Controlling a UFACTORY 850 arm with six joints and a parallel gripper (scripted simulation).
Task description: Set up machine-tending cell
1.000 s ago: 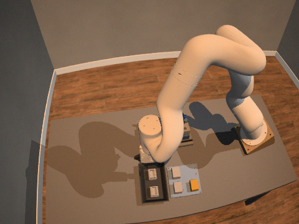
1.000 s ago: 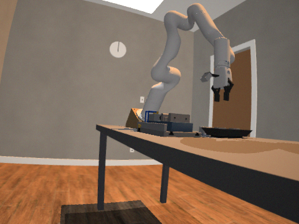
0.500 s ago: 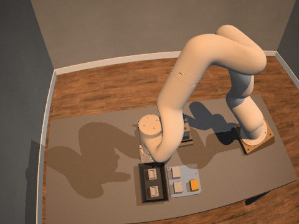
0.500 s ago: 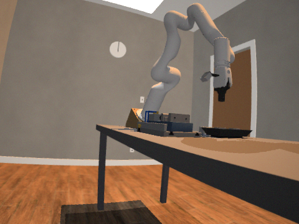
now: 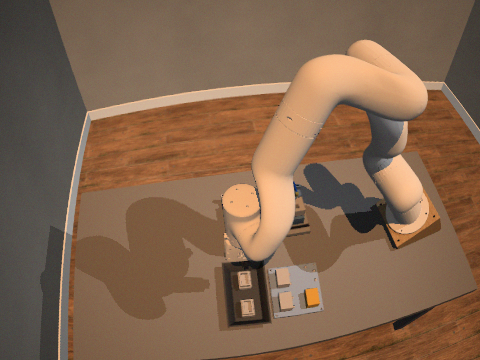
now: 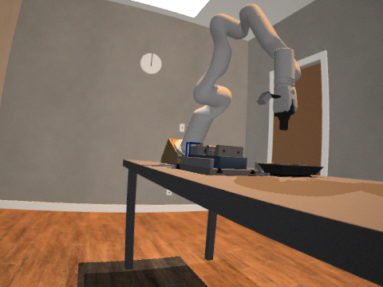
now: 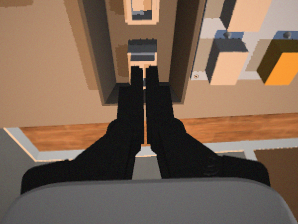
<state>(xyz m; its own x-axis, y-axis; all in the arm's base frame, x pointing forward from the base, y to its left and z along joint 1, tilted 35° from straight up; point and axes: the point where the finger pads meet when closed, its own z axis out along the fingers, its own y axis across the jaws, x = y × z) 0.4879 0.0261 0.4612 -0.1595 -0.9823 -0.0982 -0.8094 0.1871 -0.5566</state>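
Note:
My gripper (image 7: 144, 83) is shut with nothing between its fingers and hangs high in the air above the near end of the dark outfeed tray (image 5: 245, 295); it also shows in the side view (image 6: 284, 121). Two finished parts lie in the tray, pocket up: one (image 5: 244, 280) nearer the vise, one (image 5: 247, 308) farther. The first also shows in the wrist view (image 7: 142, 51). On the grey infeed plate (image 5: 295, 294) lie two aluminium blanks (image 5: 283, 276) (image 5: 286, 300) and a brass blank (image 5: 312, 297). The vise (image 5: 300, 212) is mostly hidden behind my arm.
The arm's base (image 5: 407, 225) stands at the right of the table. In the side view the vise (image 6: 211, 157) and the tray (image 6: 289, 169) sit on the table top, well below the gripper.

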